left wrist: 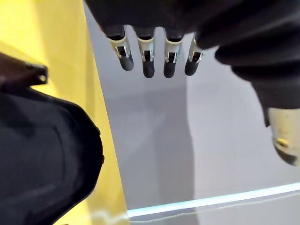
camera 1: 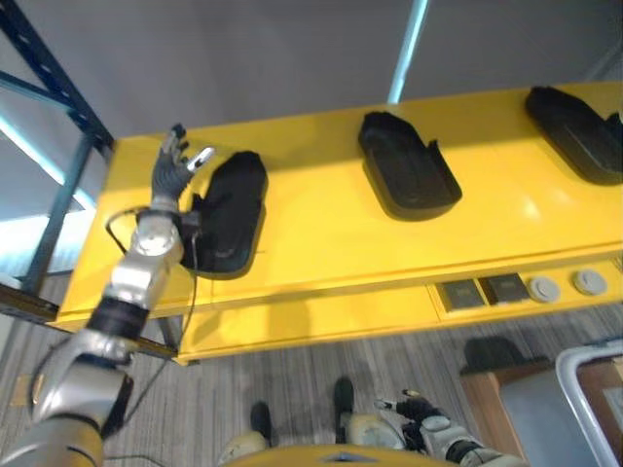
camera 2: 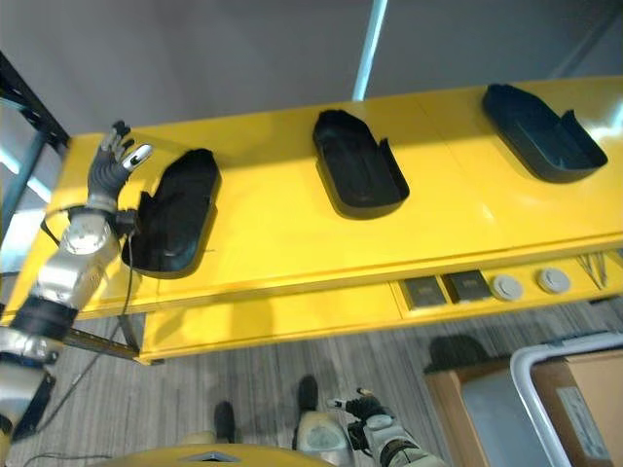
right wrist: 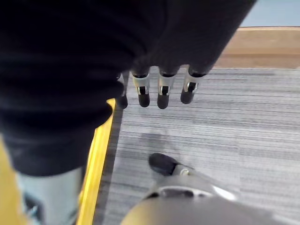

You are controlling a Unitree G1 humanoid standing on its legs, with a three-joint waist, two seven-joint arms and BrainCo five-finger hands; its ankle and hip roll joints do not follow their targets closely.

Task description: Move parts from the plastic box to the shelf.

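Observation:
Three black moulded parts lie on the yellow shelf [camera 1: 321, 253]: one at the left [camera 1: 231, 214], one in the middle [camera 1: 409, 165], one at the right [camera 1: 579, 131]. My left hand [camera 1: 173, 165] is raised just left of the left part, open, fingers [left wrist: 147, 56] straight and holding nothing; that part [left wrist: 42, 164] lies beside it on the yellow surface. My right hand [camera 1: 414, 407] hangs low over the carpet, well below the shelf front. Its fingers [right wrist: 161, 91] are relaxed and empty.
A dark blue rack upright [camera 1: 49, 68] stands left of the shelf. Two dark boxes and round white discs lie on the lower shelf. A white-rimmed box [camera 2: 574, 389] stands on the floor at the lower right. A pale pole [camera 1: 409, 49] rises behind the shelf.

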